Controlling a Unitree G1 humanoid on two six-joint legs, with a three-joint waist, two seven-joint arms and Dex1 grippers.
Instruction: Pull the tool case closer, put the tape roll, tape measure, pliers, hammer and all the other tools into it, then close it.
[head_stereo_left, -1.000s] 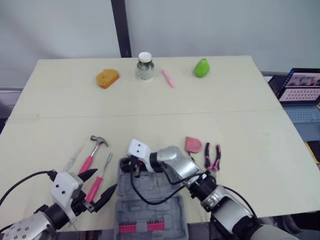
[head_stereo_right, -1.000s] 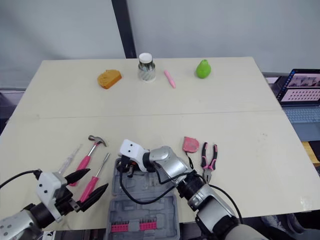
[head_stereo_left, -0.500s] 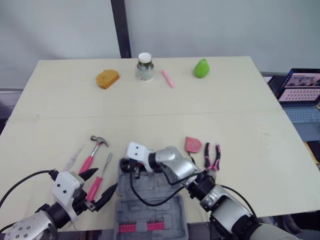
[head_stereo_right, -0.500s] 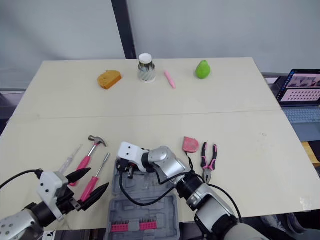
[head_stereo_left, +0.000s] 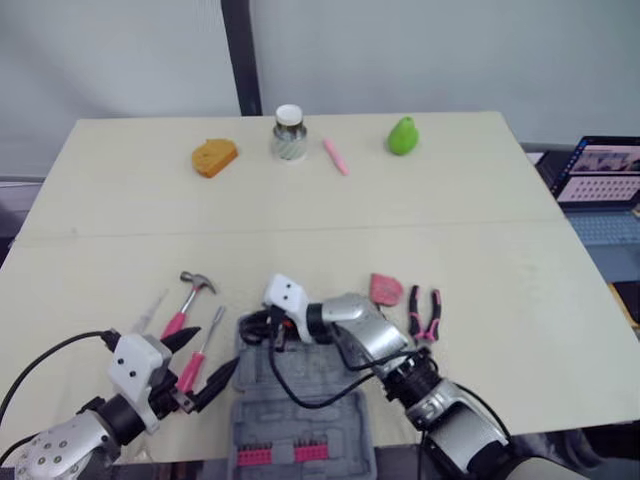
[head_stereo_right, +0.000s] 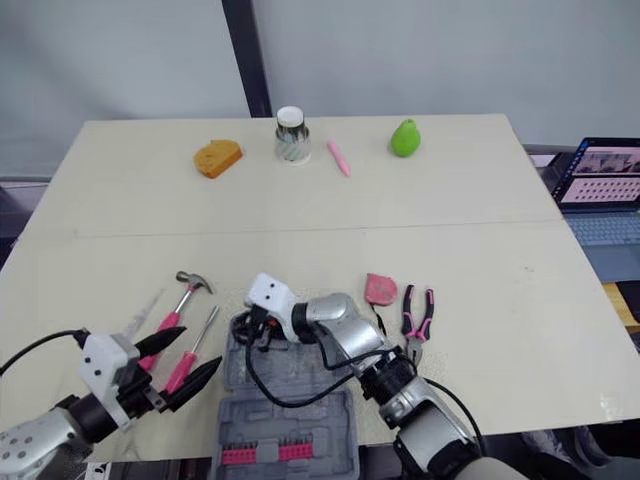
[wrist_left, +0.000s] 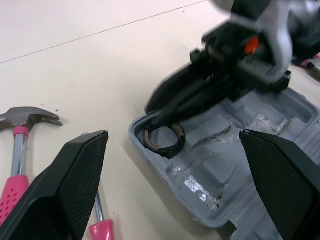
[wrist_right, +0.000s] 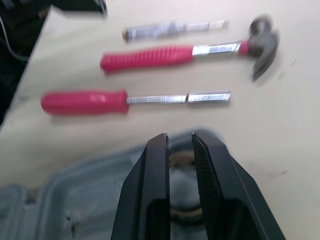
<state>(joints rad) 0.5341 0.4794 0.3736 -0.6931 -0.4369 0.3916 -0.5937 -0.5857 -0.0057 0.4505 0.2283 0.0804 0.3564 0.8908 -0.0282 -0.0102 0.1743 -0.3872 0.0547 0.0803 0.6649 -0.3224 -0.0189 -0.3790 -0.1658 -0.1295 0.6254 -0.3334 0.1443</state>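
The grey tool case (head_stereo_left: 300, 420) lies open at the table's front edge, with pink bits in its near half. A dark tape roll (wrist_left: 164, 141) lies flat in the case's far left corner. My right gripper (head_stereo_left: 263, 330) reaches down to it, its fingers (wrist_right: 157, 150) closed to a narrow gap over the roll's rim. My left gripper (head_stereo_left: 207, 358) hovers open just left of the case, over the pink screwdriver (head_stereo_left: 203, 345). The hammer (head_stereo_left: 187, 300) and a clear-handled tool (head_stereo_left: 148, 312) lie further left. The pink tape measure (head_stereo_left: 386, 289) and the pliers (head_stereo_left: 425, 315) lie right of the case.
Along the far edge stand an orange block (head_stereo_left: 215, 157), a lidded jar (head_stereo_left: 288, 133), a pink pen (head_stereo_left: 336, 157) and a green pear (head_stereo_left: 403, 136). A laptop (head_stereo_left: 605, 175) sits beyond the table's right edge. The table's middle is bare.
My right wrist has swung slightly up and to the right while its fingers stay at the case's far left corner. My left gripper has edged forward along the screwdriver.
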